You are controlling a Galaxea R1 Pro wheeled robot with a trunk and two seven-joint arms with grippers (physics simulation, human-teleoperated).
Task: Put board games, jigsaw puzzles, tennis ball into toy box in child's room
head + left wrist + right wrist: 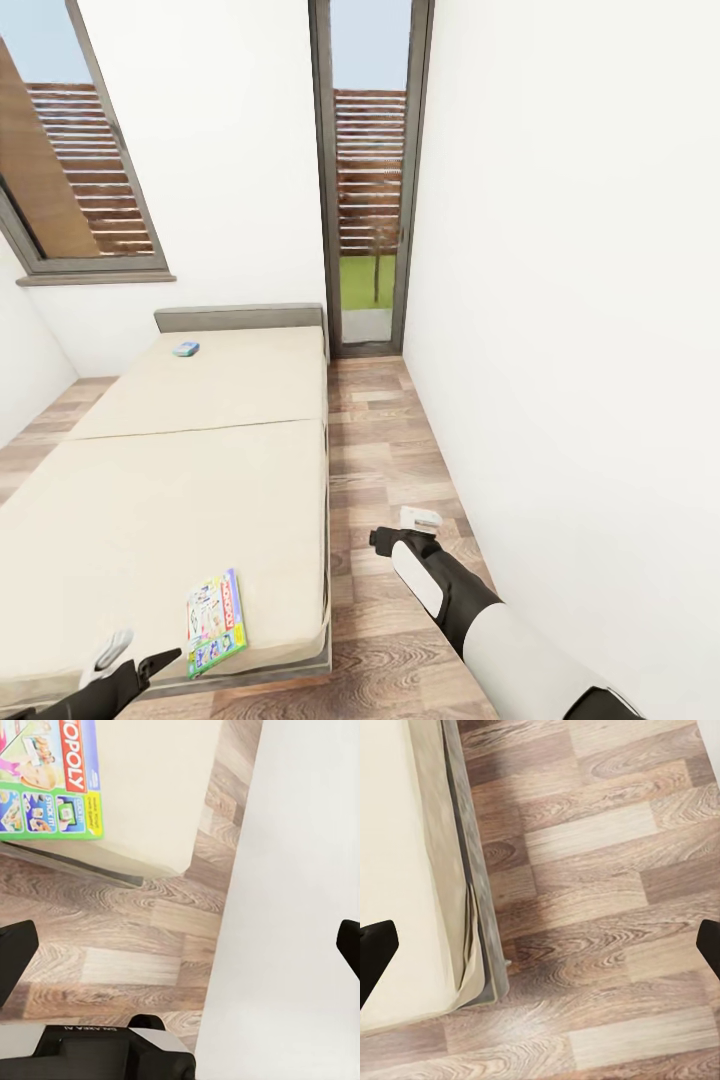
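- Bed (pixel 180 470) with beige two-part mattress and grey headboard against the far wall, taking up the left half of the head view
- White-and-green board game (pixel 216 622) lying flat on the mattress near the foot end, close to the bed's right edge; in the left wrist view, same box (pixel 49 776) showing red lettering, resting by the mattress corner
- Smaller blue board game (pixel 186 348) lying flat on the far part of the mattress, near the headboard, well apart from the first box
- Left gripper (pixel 135 665) low at the foot of the bed, just beside the white-and-green box but not touching; jaws spread wide with nothing between; in the left wrist view, dark fingertips (pixel 15 956) at both side edges over wood floor
- Right gripper (pixel 400 528) hanging over the wood floor (pixel 385 450) between bed and white wall, holding nothing; in the right wrist view, fingertips (pixel 375 952) far apart at both edges, jaws wide, above the bed's corner and floor planks
- Tall glazed door (pixel 368 180) at the far end of the floor strip; window (pixel 70 170) at upper left
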